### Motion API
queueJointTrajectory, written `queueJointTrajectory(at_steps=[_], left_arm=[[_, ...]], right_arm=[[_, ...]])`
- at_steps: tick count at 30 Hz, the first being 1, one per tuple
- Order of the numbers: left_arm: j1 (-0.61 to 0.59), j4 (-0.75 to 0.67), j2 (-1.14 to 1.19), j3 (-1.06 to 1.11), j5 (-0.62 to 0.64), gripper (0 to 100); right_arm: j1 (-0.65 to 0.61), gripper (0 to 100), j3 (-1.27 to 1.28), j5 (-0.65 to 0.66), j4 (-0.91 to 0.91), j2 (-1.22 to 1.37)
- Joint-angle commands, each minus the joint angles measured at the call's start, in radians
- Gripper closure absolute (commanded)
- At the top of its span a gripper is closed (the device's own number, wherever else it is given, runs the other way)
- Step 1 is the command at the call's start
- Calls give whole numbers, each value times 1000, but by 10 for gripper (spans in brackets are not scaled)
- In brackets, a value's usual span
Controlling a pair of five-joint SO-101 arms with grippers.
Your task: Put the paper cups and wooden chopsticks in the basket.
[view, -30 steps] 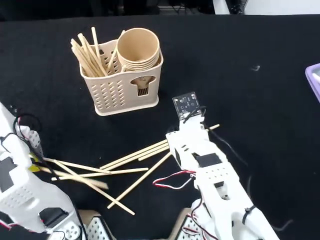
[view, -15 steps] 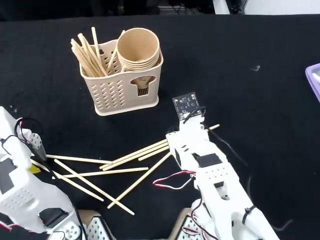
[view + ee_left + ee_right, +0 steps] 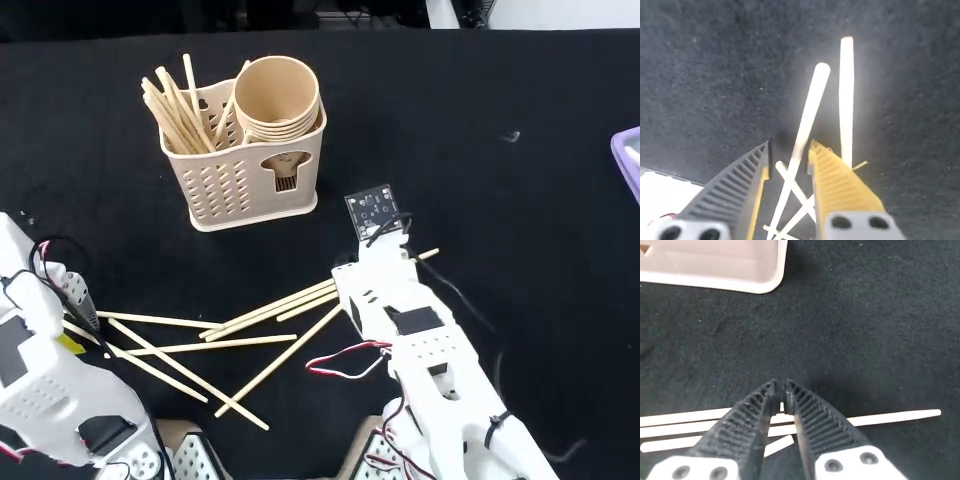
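Wooden chopsticks [image 3: 230, 343] lie scattered on the black tabletop [image 3: 500, 200]. One runs between the narrowly parted fingers of the left hand [image 3: 788, 150], and the right hand [image 3: 781, 386], all but closed, has its tips just above others. Farther off, the basket [image 3: 245, 180] holds stacked paper cups [image 3: 277, 95] and more chopsticks.

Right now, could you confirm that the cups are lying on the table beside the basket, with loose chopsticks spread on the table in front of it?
Not quite: the cups are not on the table but stand stacked inside the basket, as the high view shows. The rest holds: loose chopsticks are spread on the table in front of it.
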Motion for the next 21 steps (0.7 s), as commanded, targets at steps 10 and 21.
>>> queueJointTrajectory(at_steps=[10,21], left_arm=[[-2,2,-230,-30,-37,812],[-2,-422,-124,225,-5,809]], right_arm=[[-15,969,-4,8,-23,-22],[-15,969,1,8,-23,-22]])
